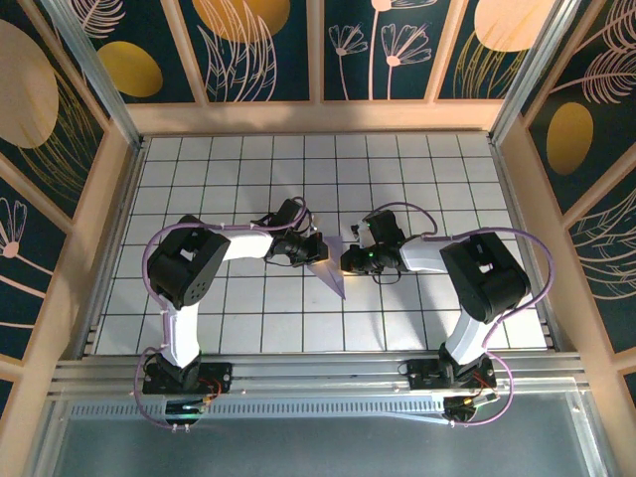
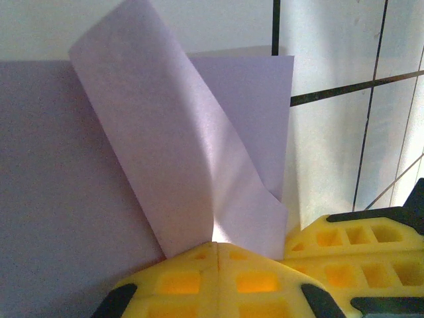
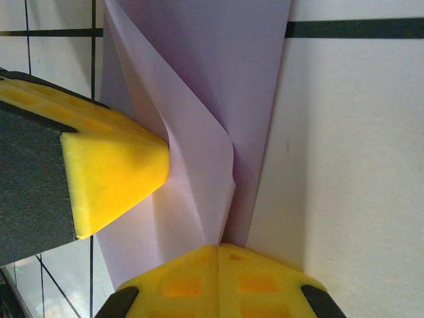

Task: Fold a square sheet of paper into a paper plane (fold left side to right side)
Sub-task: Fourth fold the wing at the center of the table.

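Paper (image 1: 331, 276), plain lavender, pinched by left gripper (image 2: 217, 245) and right gripper (image 3: 218, 247).

A white tabletop (image 1: 427, 159) with a black grid lay between dark blue wall panels (image 1: 263, 40) showing gold ovals and pale leaves; a metal rail (image 1: 318, 376) edged its near side.
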Robot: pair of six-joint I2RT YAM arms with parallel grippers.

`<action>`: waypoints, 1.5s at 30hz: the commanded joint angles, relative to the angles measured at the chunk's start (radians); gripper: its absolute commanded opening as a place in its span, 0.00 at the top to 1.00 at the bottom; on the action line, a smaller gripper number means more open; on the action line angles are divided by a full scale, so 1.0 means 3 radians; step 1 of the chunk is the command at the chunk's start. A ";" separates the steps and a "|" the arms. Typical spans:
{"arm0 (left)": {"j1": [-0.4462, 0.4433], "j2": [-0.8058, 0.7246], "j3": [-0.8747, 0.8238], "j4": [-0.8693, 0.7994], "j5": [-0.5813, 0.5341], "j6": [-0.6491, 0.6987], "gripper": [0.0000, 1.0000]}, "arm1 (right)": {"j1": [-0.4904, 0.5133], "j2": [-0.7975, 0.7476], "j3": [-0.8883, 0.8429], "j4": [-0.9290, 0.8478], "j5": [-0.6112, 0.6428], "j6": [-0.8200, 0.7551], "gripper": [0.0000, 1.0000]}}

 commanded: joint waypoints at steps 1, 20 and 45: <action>-0.0005 0.0116 -0.0060 -0.0163 -0.0169 0.0063 0.98 | 0.0003 0.0190 -0.0066 -0.0384 0.0406 -0.0076 1.00; 0.0000 0.0086 -0.0197 -0.0207 -0.0276 0.0058 1.00 | -0.0037 -0.0129 0.0055 -0.0189 0.0102 0.0091 0.87; -0.0005 0.0060 -0.0197 -0.0215 -0.0292 0.0050 1.00 | -0.0050 -0.0485 -0.0132 -0.0172 -0.0479 0.0320 0.64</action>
